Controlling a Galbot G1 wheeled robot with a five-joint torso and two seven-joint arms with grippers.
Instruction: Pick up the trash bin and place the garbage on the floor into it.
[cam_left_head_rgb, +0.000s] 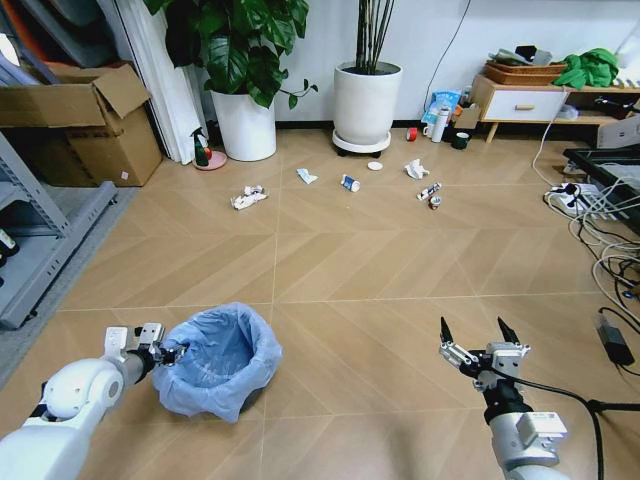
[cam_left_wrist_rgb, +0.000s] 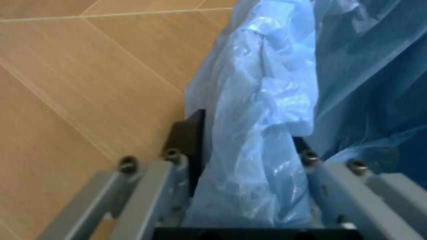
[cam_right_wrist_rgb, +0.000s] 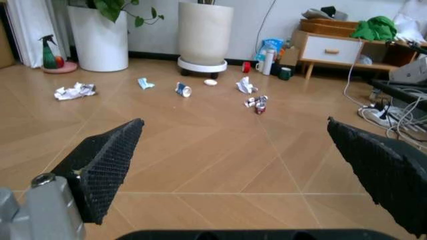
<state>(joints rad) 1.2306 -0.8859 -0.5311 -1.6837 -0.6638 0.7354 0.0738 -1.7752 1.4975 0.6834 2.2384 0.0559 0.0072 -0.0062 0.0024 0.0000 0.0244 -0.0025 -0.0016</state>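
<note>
Where the left gripper (cam_left_head_rgb: 170, 352) meets the trash bin (cam_left_head_rgb: 220, 360), its jaws are clamped over the near-left rim, one finger outside and one inside. The left wrist view confirms this: the dark outer pad (cam_left_wrist_rgb: 190, 142) lies against the crinkled light blue bag (cam_left_wrist_rgb: 267, 125), and bunched plastic fills the gap between the fingers. Bin stands upright on the floor (cam_left_head_rgb: 350, 260), low in front of the robot on its left side.

Left arm: white forearm comes in from the lower left corner, roughly level, wrist pointing toward the bin.

Right gripper (cam_left_head_rgb: 480, 338): hangs above bare floor on the robot's right, well apart from the bin, fingers spread wide, nothing between them. The right wrist view shows both black textured pads (cam_right_wrist_rgb: 107, 165) far apart.

Garbage, all well ahead of both grippers, scattered near the two white plant pots (cam_left_head_rgb: 366, 100): crumpled paper wad (cam_left_head_rgb: 248, 197), small pale blue scrap (cam_left_head_rgb: 306, 176), blue-and-white cup (cam_left_head_rgb: 349, 183) on its side, white wad (cam_left_head_rgb: 416, 169), silvery wrapper (cam_left_head_rgb: 428, 190) with a small red piece (cam_left_head_rgb: 435, 202) just beside it.

Bin body is hidden under the bag; inner finger is mostly covered by plastic.
</note>
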